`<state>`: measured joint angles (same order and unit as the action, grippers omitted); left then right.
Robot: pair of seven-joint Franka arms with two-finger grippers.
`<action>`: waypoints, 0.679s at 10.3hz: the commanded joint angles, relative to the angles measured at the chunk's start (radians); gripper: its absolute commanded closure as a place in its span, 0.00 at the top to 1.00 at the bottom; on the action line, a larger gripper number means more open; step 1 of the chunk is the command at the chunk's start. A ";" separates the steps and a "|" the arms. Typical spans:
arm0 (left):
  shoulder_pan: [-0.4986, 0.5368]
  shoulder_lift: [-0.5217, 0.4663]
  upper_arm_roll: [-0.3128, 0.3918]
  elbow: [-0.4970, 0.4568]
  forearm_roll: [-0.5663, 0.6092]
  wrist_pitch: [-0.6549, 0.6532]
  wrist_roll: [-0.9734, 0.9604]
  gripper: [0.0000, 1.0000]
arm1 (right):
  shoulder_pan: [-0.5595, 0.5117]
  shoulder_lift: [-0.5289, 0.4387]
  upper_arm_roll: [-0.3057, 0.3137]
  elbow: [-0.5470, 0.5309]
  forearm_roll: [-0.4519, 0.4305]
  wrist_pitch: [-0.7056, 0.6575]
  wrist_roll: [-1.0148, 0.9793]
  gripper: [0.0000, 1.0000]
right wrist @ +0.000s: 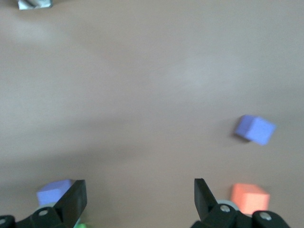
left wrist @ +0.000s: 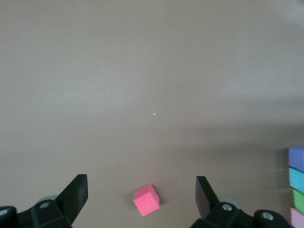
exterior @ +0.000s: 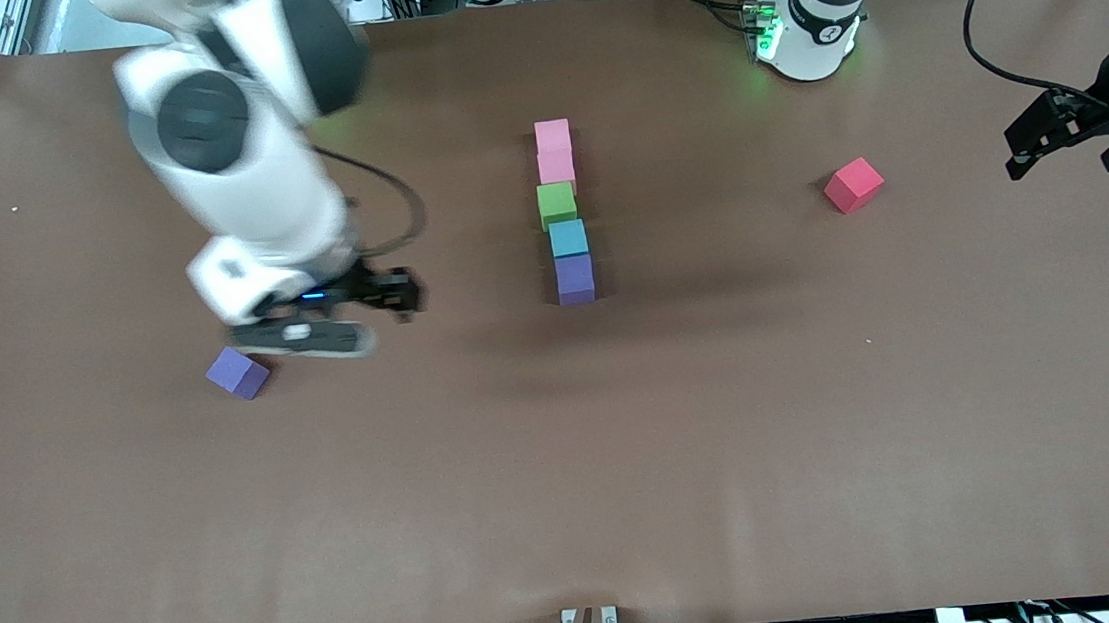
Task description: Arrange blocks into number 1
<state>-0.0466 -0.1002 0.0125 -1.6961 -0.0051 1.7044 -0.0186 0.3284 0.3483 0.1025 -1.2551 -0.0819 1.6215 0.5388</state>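
— Nearest the front camera, what lies on the table (exterior: 628, 466)?
— Loose purple block (exterior: 238, 372), alone toward the right arm's end, turned at an angle. The right wrist view shows it too, and an orange block (right wrist: 250, 198) near it that the arm covers in the front view.
— Where is the right gripper (exterior: 368, 303)?
— High over the table just beside that purple block, jaws spread wide, nothing between them.
— And the line of blocks?
— Mid-table, a straight column, each cube touching the next: two pink blocks (exterior: 554, 157) farthest from the front camera, then a green block (exterior: 556, 204), a light blue block (exterior: 568, 238), and a second purple block (exterior: 575, 279) at the nearest end.
— Anything else?
— One red block (exterior: 854, 185) sits well apart, toward the left arm's end, rotated.
— The left gripper (exterior: 1067, 141)?
— It waits at that end, high over the table, fingers fully apart and empty. Its wrist view shows the red block on bare table.
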 commanded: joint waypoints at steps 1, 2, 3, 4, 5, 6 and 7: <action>0.020 0.019 0.007 0.081 -0.047 -0.072 0.023 1.00 | -0.151 -0.130 0.002 -0.070 0.014 -0.052 -0.173 1.00; 0.021 0.019 0.007 0.085 -0.047 -0.080 0.019 1.00 | -0.216 -0.162 0.002 -0.072 0.014 -0.075 -0.200 1.00; 0.022 0.019 0.007 0.090 -0.047 -0.081 0.010 1.00 | -0.266 -0.185 0.002 -0.072 0.016 -0.106 -0.261 1.00; 0.021 0.019 0.007 0.095 -0.047 -0.085 -0.021 1.00 | -0.311 -0.207 -0.009 -0.072 0.016 -0.129 -0.355 1.00; 0.021 0.020 0.006 0.099 -0.047 -0.086 -0.030 1.00 | -0.310 -0.227 -0.070 -0.073 0.016 -0.144 -0.443 1.00; 0.021 0.020 0.006 0.099 -0.046 -0.086 -0.030 1.00 | -0.292 -0.254 -0.133 -0.095 0.037 -0.153 -0.491 1.00; 0.019 0.020 0.007 0.099 -0.044 -0.086 -0.030 1.00 | -0.292 -0.299 -0.185 -0.145 0.094 -0.153 -0.502 1.00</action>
<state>-0.0323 -0.0956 0.0205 -1.6296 -0.0237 1.6446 -0.0368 0.0233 0.1341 -0.0174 -1.2991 -0.0505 1.4611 0.0738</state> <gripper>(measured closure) 0.000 0.000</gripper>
